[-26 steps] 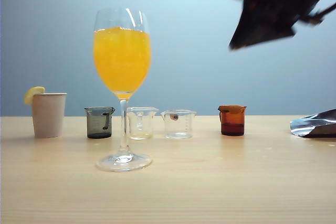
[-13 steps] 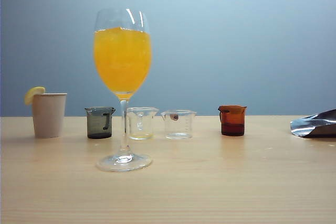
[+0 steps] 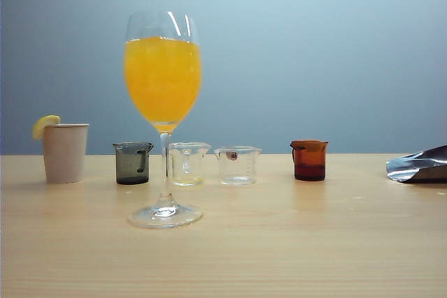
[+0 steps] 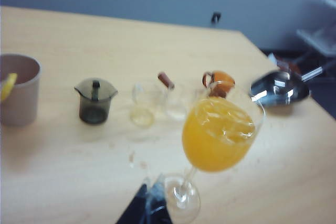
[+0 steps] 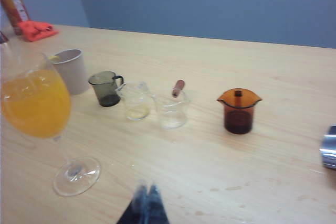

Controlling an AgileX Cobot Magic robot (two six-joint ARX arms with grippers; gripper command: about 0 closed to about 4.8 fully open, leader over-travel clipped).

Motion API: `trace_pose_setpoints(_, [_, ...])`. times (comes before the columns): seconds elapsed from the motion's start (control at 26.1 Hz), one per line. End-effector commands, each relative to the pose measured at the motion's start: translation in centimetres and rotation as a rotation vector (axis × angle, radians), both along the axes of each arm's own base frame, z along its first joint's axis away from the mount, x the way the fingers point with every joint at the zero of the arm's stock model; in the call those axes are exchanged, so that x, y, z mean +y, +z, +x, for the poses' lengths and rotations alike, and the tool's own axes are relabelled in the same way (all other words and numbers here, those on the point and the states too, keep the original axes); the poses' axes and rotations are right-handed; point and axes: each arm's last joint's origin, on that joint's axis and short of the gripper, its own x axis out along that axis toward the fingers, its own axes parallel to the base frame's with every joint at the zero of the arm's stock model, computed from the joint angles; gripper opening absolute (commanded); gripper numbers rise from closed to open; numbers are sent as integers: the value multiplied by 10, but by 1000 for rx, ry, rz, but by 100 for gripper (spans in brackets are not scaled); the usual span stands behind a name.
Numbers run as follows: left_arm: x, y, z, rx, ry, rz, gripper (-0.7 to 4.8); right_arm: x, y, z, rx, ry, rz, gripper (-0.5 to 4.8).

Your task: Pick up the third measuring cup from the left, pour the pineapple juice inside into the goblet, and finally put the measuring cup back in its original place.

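Gone from the exterior view was the dark arm that a second earlier had hung blurred in the upper right; nothing on the worktop (image 3: 279, 242) had shifted.

Both grippers were lifted clear of everything and held nothing. In the right wrist view the right gripper (image 5: 147, 201) showed only as dark fingertips pressed together, jaws closed and empty, above bare wood. In the left wrist view the left gripper (image 4: 149, 205) was a dark blurred tip beside the foot of the goblet (image 4: 218, 140); I could not tell whether its jaws were apart or together.

The goblet (image 3: 163, 102) stood upright nearest the exterior camera, its bowl filled with opaque orange drink (image 3: 163, 78). Behind it ran the row of cups. The third measuring cup (image 3: 237, 165) stood upright on the worktop, fourth in that row, its reddish-brown dot near the rim, and it looked all but empty. Just beside it on the left, partly behind the goblet's stem, was a clear cup (image 3: 187, 162) with a faint trace of pale yellow liquid (image 4: 142, 119) at the bottom. Further left stood a grey cup (image 3: 133, 162) and a paper cup (image 3: 65, 151) with a lemon slice (image 3: 45, 125) on its rim. Well to the right of the third measuring cup was an amber cup (image 3: 309, 159), and a crumpled foil pouch (image 3: 419, 165) lay at the right edge.
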Motion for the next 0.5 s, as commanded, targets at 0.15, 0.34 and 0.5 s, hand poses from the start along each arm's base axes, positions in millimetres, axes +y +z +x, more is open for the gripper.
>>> trace_pose_setpoints(0.15, [-2,-45,3,-68,5,-45,-5,7,-37,10,50,3,36,-5])
trace_pose_setpoints(0.34, [-7,-72,12,-61,8,-67,-5,8,-53,13,82,-3,15,-5])
trace_pose_setpoints(0.5, [-12,-88,19,-74,-8,-77,-5,9,-64,14,88,-2,10,-5])
